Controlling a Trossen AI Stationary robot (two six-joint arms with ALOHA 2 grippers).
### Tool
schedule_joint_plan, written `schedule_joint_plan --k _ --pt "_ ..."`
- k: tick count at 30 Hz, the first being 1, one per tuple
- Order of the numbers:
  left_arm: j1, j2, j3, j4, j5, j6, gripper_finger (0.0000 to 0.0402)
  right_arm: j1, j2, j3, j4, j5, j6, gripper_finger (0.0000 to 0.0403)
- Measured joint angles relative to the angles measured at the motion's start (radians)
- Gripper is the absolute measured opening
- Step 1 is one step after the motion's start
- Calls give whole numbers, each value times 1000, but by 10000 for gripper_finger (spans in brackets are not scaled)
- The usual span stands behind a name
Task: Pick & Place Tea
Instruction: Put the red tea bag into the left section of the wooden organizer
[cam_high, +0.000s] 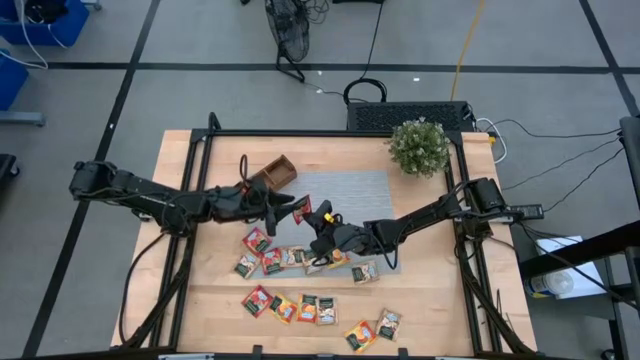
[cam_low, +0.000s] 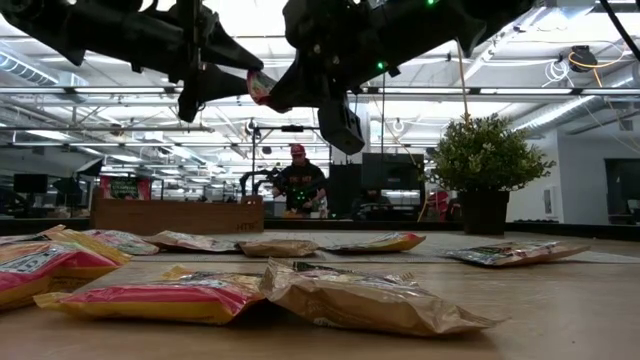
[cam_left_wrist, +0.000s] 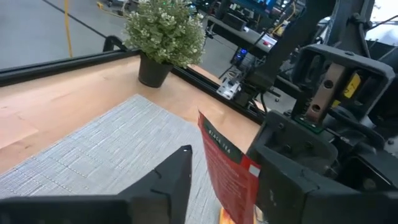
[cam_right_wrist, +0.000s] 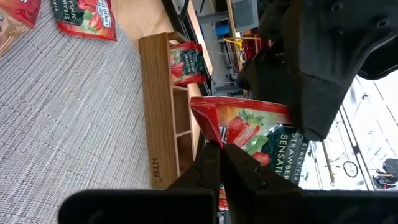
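Observation:
A red strawberry tea sachet (cam_high: 303, 209) hangs in the air over the grey woven mat (cam_high: 350, 195), between my two grippers. My right gripper (cam_right_wrist: 219, 148), coming from the table's right, is shut on it. My left gripper (cam_left_wrist: 227, 149), coming from the left, is open, with one finger on either side of the sachet's (cam_left_wrist: 227, 168) other end; a gap shows beside one finger (cam_left_wrist: 180, 168). Several more tea sachets (cam_high: 300, 305) lie flat on the table's near half. The wooden tray (cam_high: 275, 172) stands at the mat's far left corner with one sachet (cam_right_wrist: 186, 62) in it. My right gripper pinches the red sachet at one edge (cam_right_wrist: 217, 134) between its two shut fingers, which come roughly level from the table's right. The sachet is lifted clear of the mat and stands on edge, its other end reaching between the left gripper's fingers.
A potted plant (cam_high: 418, 145) stands at the table's far right. Loose sachets (cam_high: 262, 252) lie in a row at the mat's near edge, with others (cam_high: 375, 328) close to the near table edge. A person (cam_low: 300, 180) sits in the room beyond the table.

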Motion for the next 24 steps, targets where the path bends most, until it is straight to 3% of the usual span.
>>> schedule_joint_plan --k 4,11,18,20,24 --pt "22 8 0 4 74 0 111 0 0 0 0 0 0 0" --pt "38 71 -1 70 103 75 11 0 0 0 2 2 4 0" --pt "34 14 -1 50 97 224 4 0 -2 4 9 -2 187 7" --pt "27 -36 -1 4 55 268 3 0 -4 5 6 0 300 16" --pt "-5 -158 1 -159 -132 389 3 9 -1 0 -84 0 517 34"
